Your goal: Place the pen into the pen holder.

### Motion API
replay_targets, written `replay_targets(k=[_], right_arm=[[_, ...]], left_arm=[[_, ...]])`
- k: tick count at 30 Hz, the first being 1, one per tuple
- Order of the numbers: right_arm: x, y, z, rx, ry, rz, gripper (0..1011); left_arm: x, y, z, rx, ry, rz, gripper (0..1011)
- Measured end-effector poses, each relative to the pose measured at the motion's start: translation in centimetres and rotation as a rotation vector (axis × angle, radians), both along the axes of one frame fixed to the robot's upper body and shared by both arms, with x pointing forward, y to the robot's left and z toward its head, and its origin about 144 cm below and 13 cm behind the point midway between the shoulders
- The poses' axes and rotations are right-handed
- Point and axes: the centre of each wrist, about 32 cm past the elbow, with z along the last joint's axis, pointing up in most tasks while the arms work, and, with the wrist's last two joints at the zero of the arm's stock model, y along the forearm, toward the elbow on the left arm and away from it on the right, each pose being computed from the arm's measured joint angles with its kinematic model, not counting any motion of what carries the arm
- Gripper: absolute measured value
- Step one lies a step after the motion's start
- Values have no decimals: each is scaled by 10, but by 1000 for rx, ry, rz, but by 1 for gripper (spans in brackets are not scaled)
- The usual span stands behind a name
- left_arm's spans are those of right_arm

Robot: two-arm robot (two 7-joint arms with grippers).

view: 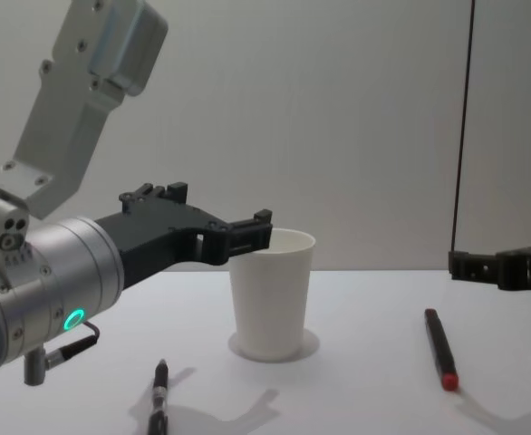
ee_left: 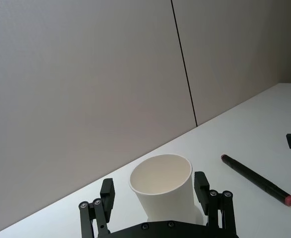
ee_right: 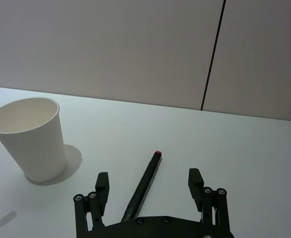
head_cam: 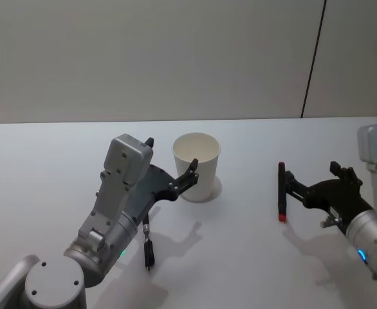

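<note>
From where I stand, the right gripper (ee_right: 148,177) hangs a little above the white table (head_cam: 240,257) with its fingers spread wide. The red-tipped pen (head_cam: 282,192) lies flat on the table beneath and just ahead of it, its barrel running lengthwise through the gap between the fingers, well to the right of the pen holder (head_cam: 197,166). The left gripper (ee_left: 154,182) is wide open too, its fingers just short of the pen holder, so it grips nothing. A second, black pen (head_cam: 148,248) lies on the table under the left arm. The step in hand looks to be picking up the red-tipped pen. To do it well, I'd say the right gripper should come straight down with the barrel centred between its fingers. It should then pinch near the middle of the pen's length, so the pen neither tips in the grasp nor rolls off across the smooth top. The pen holder looks light and tall; if the left gripper means to steady it, a gentle squeeze should do, short of denting the wall.
</note>
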Motion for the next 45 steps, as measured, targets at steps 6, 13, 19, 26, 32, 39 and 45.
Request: replay_targets(k=[6,13,19,26,32,39,45], right_arm=[[8,4,5,-4,34,-19,1001],[18,9,9,-8,81,-46,1001],[28,13,12,-10,125,-67,1001],[37,17,15,-7,171,-87,1001],[39,18,15,-5,182,-90,1001],[40,20,16,-7,179,-92,1001],[43,24,20,-12,199,-101,1001]], left_arm=[[0,0,0,0,0,0,1001],[0,0,0,0,0,0,1001],[0,0,0,0,0,0,1001],[0,0,0,0,0,0,1001],[0,0,0,0,0,0,1001],[0,0,0,0,0,0,1001],[0,0,0,0,0,0,1000]])
